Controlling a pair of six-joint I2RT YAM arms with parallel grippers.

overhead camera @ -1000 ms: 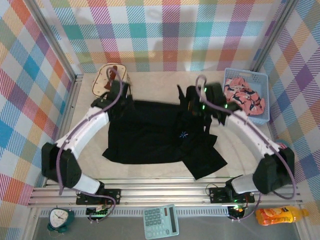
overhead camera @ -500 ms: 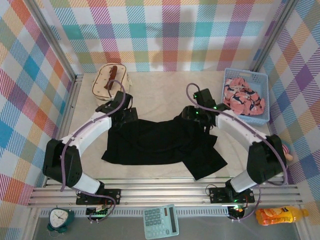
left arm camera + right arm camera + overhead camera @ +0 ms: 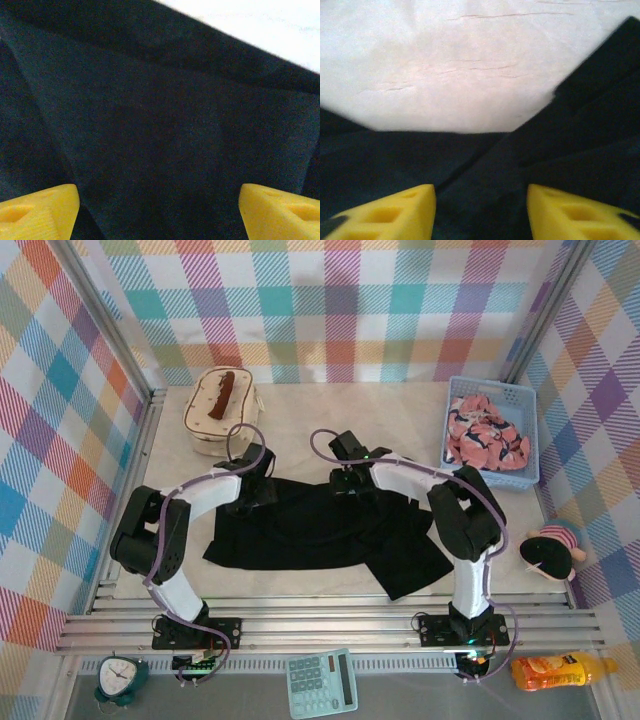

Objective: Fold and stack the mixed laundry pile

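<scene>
The black shirt (image 3: 300, 530) is lying partly folded in the middle of the tabletop (image 3: 320, 420), and the pink one (image 3: 487, 435) is sitting in the blue basket (image 3: 530, 400), well apart from it. The left tool (image 3: 159, 197) is hanging wide open over the shirt's far edge, and the right tool (image 3: 481, 200) is hanging open there too, both grabbing nothing. If they are closing too high they may be missing the thin edge, or pinching two layers at once, making the fold crooked.
</scene>
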